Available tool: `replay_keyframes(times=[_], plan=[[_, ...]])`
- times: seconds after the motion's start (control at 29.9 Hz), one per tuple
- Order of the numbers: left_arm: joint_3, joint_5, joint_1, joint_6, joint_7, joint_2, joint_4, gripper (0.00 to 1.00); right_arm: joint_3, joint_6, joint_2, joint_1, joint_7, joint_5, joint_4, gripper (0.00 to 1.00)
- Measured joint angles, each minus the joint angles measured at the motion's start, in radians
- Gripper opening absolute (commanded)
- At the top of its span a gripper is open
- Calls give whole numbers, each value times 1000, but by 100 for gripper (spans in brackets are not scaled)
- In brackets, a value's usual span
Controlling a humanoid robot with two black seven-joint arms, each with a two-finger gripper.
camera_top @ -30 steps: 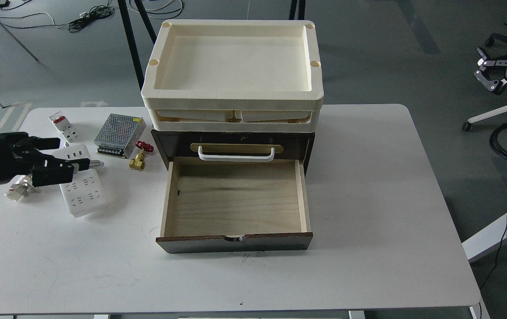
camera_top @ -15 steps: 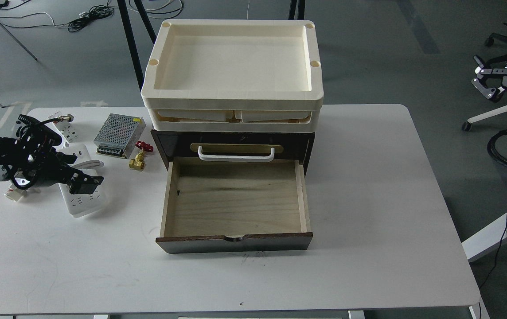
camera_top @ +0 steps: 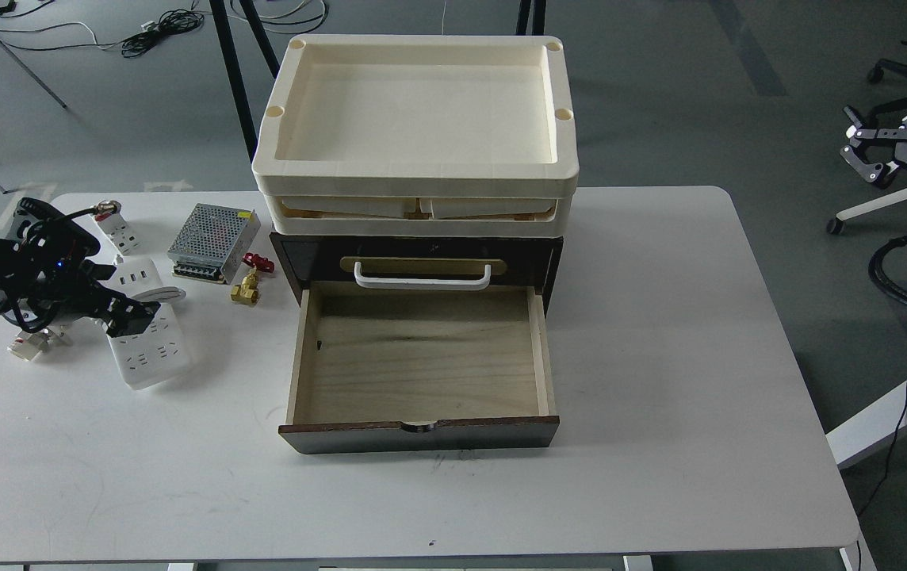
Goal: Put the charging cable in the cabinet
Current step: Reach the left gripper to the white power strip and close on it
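Left claw (camera_top: 130, 316) sits over the charging cable (camera_top: 151, 345) on the table (camera_top: 660, 333), fingers indistinct; right claw (camera_top: 866, 155) spread; no legible writing.

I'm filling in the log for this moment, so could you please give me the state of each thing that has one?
Cabinet: lower drawer pulled open, empty.
Charging cable: flat on the table, not lifted.
Top tray: empty.
Left gripper: over the charging cable, jaws unclear.
Right gripper: open, off the table.
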Motion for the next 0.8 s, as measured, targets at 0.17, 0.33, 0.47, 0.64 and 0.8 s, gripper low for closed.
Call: replay_keyframes(times=[0.17,0.33,0.47,0.64,0.8], plan=[[0,-1,3,2,0,-17,11,73,0,0,0,0,0,0,0,100],[-1,-1,10,1,0,-25,36,67,1,0,0,-6,0,0,0,100],[0,-1,16,1,0,-25,43,62,3,0,0,-6,0,0,-1,100],[-1,-1,18,3,0,-25,45,55,3,0,-1,-8,1,0,-2,100],[-1,-5,39,8,0,-51,81,53,4,0,-2,-15,7,0,-3,100]])
